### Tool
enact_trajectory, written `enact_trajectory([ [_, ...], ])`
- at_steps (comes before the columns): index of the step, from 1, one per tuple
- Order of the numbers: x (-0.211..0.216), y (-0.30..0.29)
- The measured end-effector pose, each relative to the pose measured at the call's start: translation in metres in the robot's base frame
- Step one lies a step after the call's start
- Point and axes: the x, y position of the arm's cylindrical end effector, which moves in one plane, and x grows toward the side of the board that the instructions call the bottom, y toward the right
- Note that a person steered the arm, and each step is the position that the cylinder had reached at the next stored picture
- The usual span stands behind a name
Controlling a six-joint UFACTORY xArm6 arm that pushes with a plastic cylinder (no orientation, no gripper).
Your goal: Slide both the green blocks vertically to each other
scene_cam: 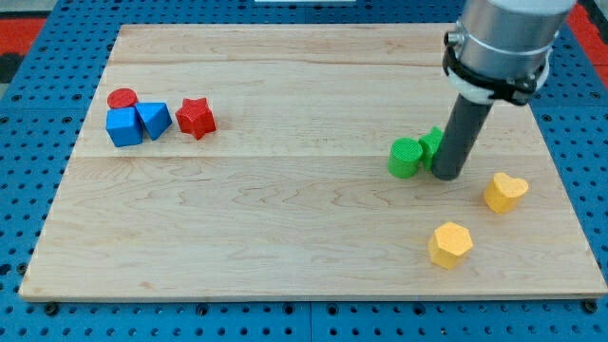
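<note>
A pale wooden board (285, 237) of joined planks, with visible grain, fills most of the view and lies on a blue perforated base (28, 190). The arm's grey metal cylinder (499, 43) comes in at the view's top right and narrows to a straight dark rod. My tip (446, 176) rests on the board; it has no jaws and holds nothing. It touches or nearly touches a second green block, just right of the green cylinder (406, 158). This second green block (433, 142) sits just behind, partly hidden by the rod, so its shape cannot be told; the two greens touch, side by side, with the second slightly toward the view's top. To the right of the tip is a yellow heart-shaped block (504, 192), and below it a yellow hexagonal block (449, 245). Well apart at the view's left cluster a blue cube (123, 126), a blue triangular block (154, 120), a red star (196, 118) and a red cylinder (122, 98). All blocks look matte with ridged sides.
</note>
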Motion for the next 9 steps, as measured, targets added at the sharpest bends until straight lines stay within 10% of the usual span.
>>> enact_trajectory([
  [2, -0.037, 0.074],
  [9, -0.088, 0.042],
])
